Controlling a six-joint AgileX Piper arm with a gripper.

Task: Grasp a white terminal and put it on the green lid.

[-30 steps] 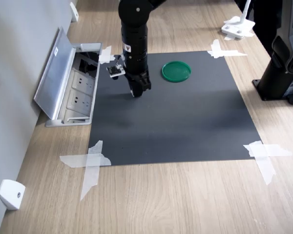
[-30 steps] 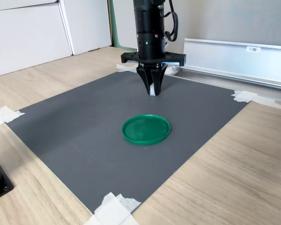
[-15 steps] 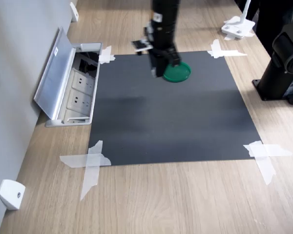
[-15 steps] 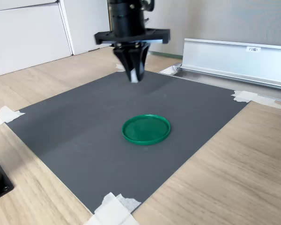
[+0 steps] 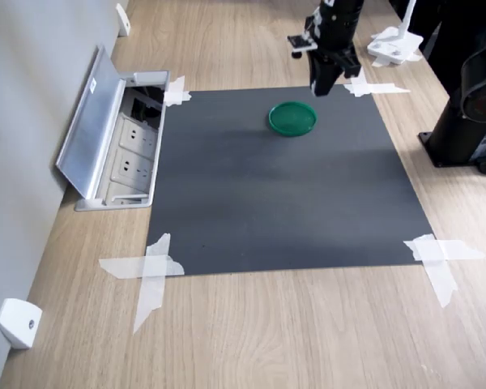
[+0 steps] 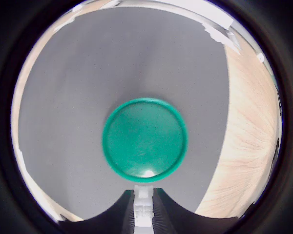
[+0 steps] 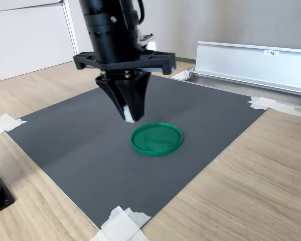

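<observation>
The tool (image 7: 129,116) hangs above the dark grey mat (image 7: 90,145), its two black fingers closed on the white terminal (image 7: 127,115), which is held in the air clear of the mat. In the second exterior view the terminal shows only as a small pale sliver at the fingertips, just to the second exterior view's left of the green lid (image 7: 156,138), which lies flat on the mat. The wrist view gives the plainer look at the grip: the white terminal (image 6: 143,207) sits pinched between the dark fingers, and the green lid (image 6: 144,145) fills the middle of the picture with grey mat all round it. In the first exterior view the tool (image 5: 321,83) appears near the mat's far edge, beside a cross of white tape (image 5: 364,83), and the terminal is too small to make out there. That view also shows the open socket box (image 5: 117,142) set in the wooden table (image 5: 267,324) and a white wedge-shaped piece (image 5: 18,322) near the wall.
</observation>
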